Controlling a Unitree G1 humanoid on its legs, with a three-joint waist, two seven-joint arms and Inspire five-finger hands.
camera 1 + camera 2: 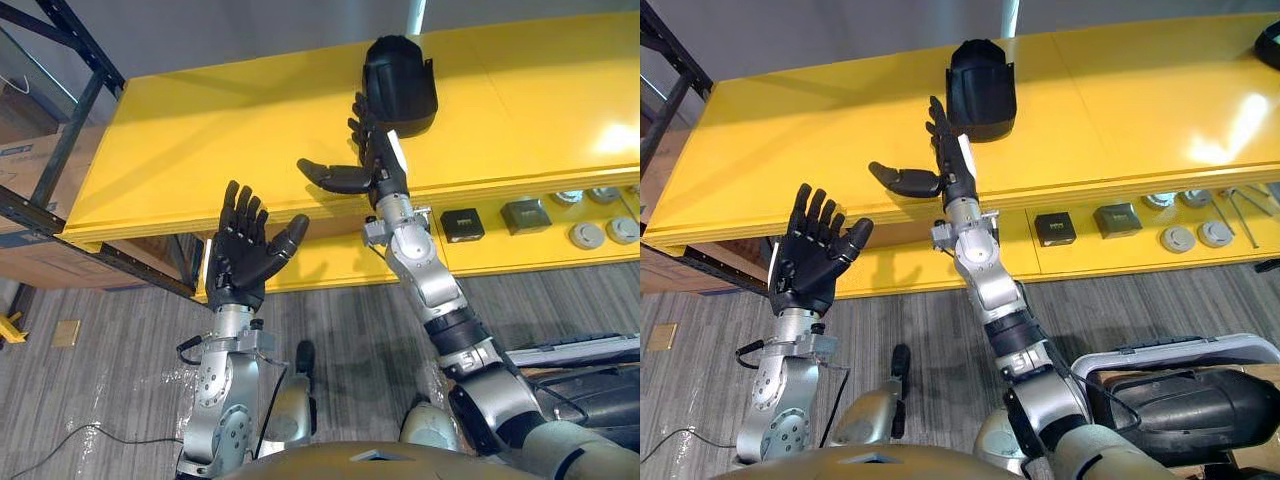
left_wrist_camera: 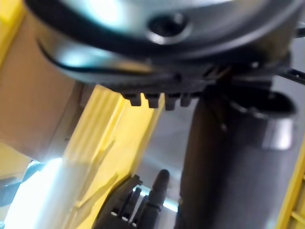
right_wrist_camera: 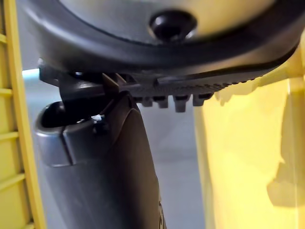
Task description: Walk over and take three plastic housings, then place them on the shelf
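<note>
Left hand (image 1: 240, 255) spread, right hand (image 1: 378, 162) outstretched, black domed housing (image 1: 400, 85) on shelf (image 1: 200, 140)

A wide glossy yellow shelf board (image 1: 1120, 110) runs across the scene. A black, rounded plastic housing (image 1: 981, 88) sits near the board's rear edge, about midway along its length. The robot's right hand (image 1: 948, 155) reaches up over the board's front edge, fingers straight and thumb stuck out sideways, with its fingertips just beside the housing's near left side; contact cannot be judged. The left hand (image 1: 805, 262) is raised below the front edge towards the board's left end, fingers spread and holding nothing. On a lower yellow shelf level (image 1: 1090, 262) lie two small dark square boxes (image 1: 1055, 228) and several round grey discs (image 1: 1178, 238). Grey wood-patterned floor (image 1: 920, 310) lies below.
</note>
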